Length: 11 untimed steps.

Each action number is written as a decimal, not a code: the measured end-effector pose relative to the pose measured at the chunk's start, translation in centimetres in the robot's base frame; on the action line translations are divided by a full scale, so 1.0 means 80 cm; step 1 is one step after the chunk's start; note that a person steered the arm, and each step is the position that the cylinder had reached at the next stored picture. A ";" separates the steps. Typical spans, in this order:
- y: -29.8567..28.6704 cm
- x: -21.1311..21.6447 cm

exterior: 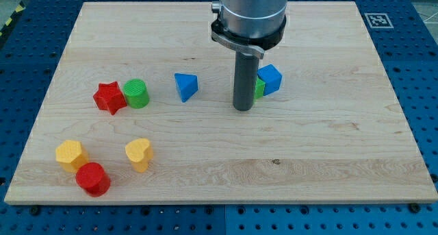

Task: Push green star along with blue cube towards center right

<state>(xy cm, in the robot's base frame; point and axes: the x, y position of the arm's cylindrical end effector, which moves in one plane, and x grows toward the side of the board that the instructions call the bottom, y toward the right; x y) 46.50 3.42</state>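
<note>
Pale wooden board (205, 159) on blue perforated table (424, 50). My tip (243, 108) down just left of green star (259, 89), seemingly touching; holding nothing. Blue cube (269, 79) touching star's right.

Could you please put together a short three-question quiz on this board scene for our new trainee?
1. True or false: my tip rests just to the view's left of the green star.
2. Which block touches the green star on its right? A) blue cube B) blue triangular block C) yellow heart
3. Fill in: the red star sits beside the green ____.

Key: 1 true; 2 A; 3 cylinder.
</note>
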 end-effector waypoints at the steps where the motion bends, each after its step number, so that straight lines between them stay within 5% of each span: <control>1: 0.000 -0.019; 4: 0.020 -0.044; 7: -0.056 -0.061; 11: 0.029 -0.093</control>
<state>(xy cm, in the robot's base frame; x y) 39.06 5.75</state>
